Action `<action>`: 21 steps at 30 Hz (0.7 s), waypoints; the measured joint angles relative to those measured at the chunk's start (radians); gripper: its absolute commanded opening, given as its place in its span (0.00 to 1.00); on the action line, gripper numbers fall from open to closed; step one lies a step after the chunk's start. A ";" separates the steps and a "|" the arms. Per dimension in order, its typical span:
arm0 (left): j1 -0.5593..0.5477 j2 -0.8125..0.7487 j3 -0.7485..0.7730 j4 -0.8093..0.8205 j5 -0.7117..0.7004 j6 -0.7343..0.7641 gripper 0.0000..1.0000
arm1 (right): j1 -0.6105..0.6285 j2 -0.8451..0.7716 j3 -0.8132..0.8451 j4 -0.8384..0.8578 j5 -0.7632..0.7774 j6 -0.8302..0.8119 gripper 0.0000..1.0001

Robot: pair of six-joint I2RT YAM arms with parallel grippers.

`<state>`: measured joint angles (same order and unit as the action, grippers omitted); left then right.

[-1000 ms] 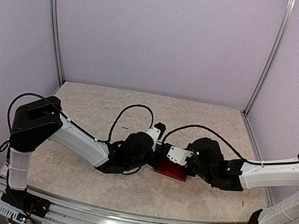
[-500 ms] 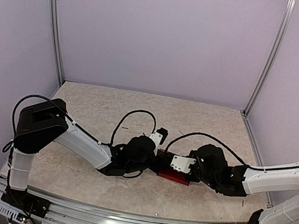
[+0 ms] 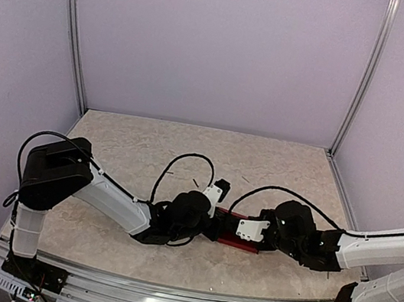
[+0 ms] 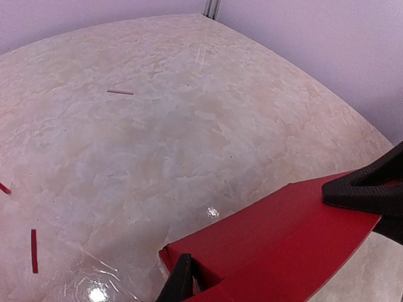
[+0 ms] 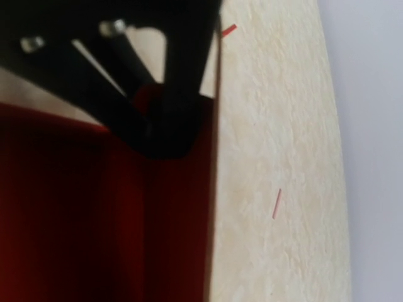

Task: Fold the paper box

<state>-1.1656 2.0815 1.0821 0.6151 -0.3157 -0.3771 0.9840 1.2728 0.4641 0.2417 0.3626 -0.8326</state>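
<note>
Paper box (image 4: 283,239) at table (image 3: 148,150) centre-front, between arms. Left gripper (image 3: 211,218) grasping its bowed panel; right gripper (image 3: 235,230) clenched on it. Risk: excess squeeze creases card off score line; close-set fingers collide.

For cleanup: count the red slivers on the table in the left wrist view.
3 slivers: one far, one at left edge, one near-left. More may be hidden.
</note>
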 measured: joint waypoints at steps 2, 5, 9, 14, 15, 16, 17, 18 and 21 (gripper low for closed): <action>-0.003 0.000 0.001 -0.003 0.005 0.023 0.16 | -0.003 -0.010 -0.007 -0.001 -0.010 -0.019 0.00; -0.010 0.000 0.007 -0.017 0.005 0.071 0.21 | -0.005 -0.028 -0.012 -0.015 -0.021 -0.047 0.00; -0.024 -0.009 -0.014 -0.010 0.008 0.136 0.21 | -0.006 -0.048 -0.024 -0.024 -0.045 -0.093 0.00; -0.032 -0.057 -0.069 -0.023 0.036 0.181 0.25 | -0.006 -0.061 -0.029 -0.022 -0.096 -0.133 0.00; -0.033 -0.063 -0.073 -0.026 0.044 0.183 0.25 | -0.006 -0.061 -0.029 -0.022 -0.100 -0.136 0.00; -0.033 -0.065 -0.076 -0.029 0.050 0.187 0.24 | -0.006 -0.061 -0.029 -0.022 -0.103 -0.138 0.00; -0.033 -0.066 -0.076 -0.029 0.052 0.188 0.22 | -0.006 -0.061 -0.029 -0.022 -0.104 -0.139 0.00; -0.033 -0.066 -0.076 -0.030 0.052 0.189 0.22 | -0.006 -0.061 -0.029 -0.022 -0.104 -0.139 0.00; -0.033 -0.066 -0.076 -0.034 0.042 0.187 0.15 | -0.006 -0.061 -0.029 -0.022 -0.103 -0.135 0.00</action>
<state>-1.1988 2.0159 1.0065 0.5816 -0.2737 -0.1898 0.9775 1.2118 0.4347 0.2195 0.2592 -0.9672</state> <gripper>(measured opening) 0.207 0.009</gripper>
